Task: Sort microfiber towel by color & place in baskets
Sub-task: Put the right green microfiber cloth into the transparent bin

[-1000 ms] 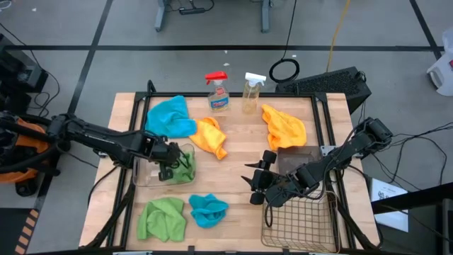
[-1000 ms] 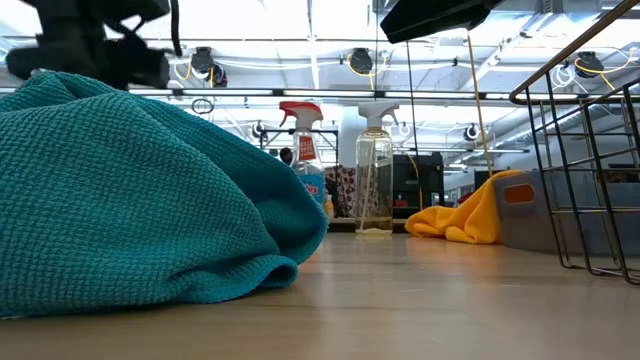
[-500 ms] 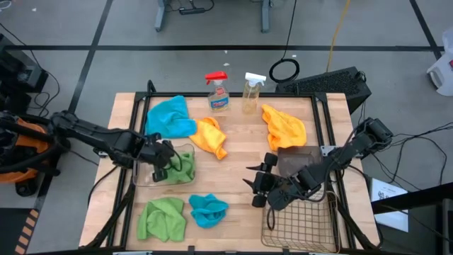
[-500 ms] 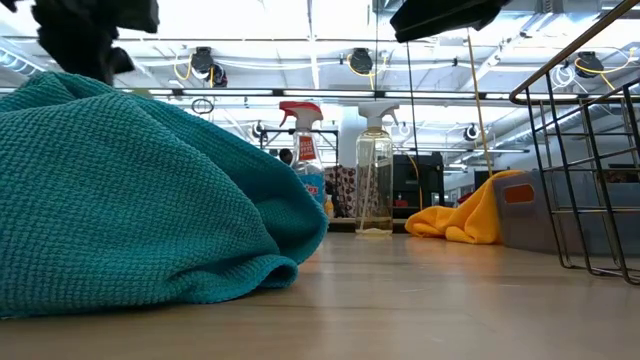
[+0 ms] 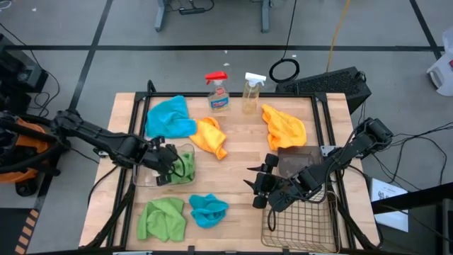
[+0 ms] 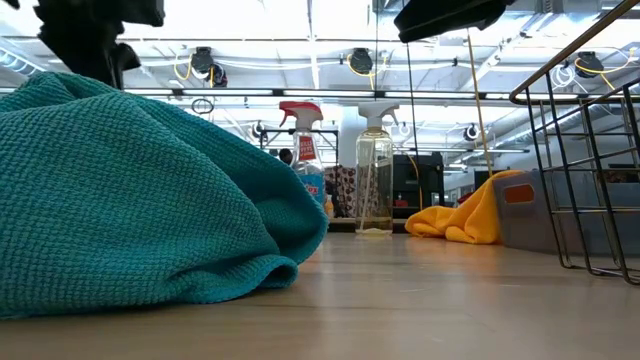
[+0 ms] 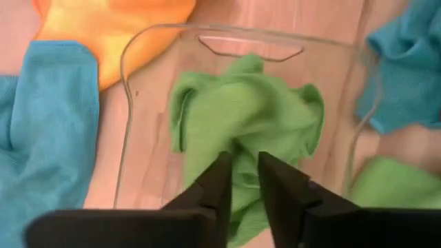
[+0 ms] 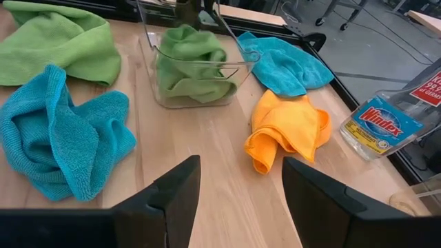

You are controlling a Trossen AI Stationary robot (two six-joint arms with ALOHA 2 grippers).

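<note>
Green cloth (image 7: 248,117) lies inside the clear tub (image 5: 164,166), just under the left pincer (image 7: 240,172), whose fingers are nearly closed and grasp nothing; the right pincer (image 5: 256,185) hangs released beside the wire basket (image 5: 301,223); on the wooden tabletop (image 5: 241,142) lie two green, two turquoise, two orange towels; two spray bottles (image 5: 218,92) stand behind.

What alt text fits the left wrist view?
A green towel lies crumpled inside a clear tub on the wooden table, with the left end effector just above it, fingers nearly together. An orange towel and blue towels lie outside the tub.
</note>
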